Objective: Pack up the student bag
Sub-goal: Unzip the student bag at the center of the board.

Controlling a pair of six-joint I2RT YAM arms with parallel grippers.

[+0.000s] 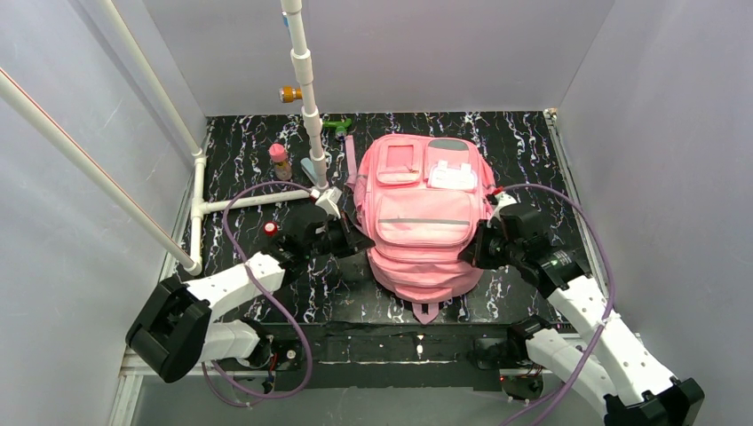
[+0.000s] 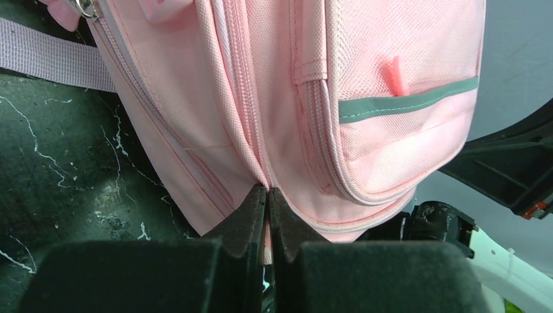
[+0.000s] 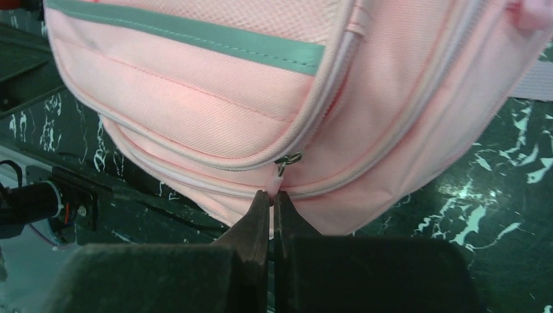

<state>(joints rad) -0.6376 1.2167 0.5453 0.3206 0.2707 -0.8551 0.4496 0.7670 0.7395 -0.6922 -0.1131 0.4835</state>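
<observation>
Nearest the lens: black fingers of the L gripper (image 2: 267, 195), clenched tight on a fold of pink fabric beside a zip seam, on the near-left side of the student bag (image 1: 422, 222). R gripper (image 3: 270, 197) mirrors it on the opp. side. Its jaws are pinched together on what looks like the pink tab hanging under a small metal zip pull (image 3: 287, 161).

Bag lies flat, front up, mid-table (image 1: 524, 151) btwn the two arms, top end toward them, white patch (image 1: 453, 176) showing. Judging by the twin grips, one arm looks set to hold the bag taut while the other draws a zip — it must open before anything goes in.

Pockets: every zip in view looks shut; contents, if any, can't be seen. Outside the bag, to its far left, sit a small pink-capped bottle (image 1: 280, 160) and a green item (image 1: 337, 125) — both near the white pipe frame (image 1: 306, 106).
</observation>
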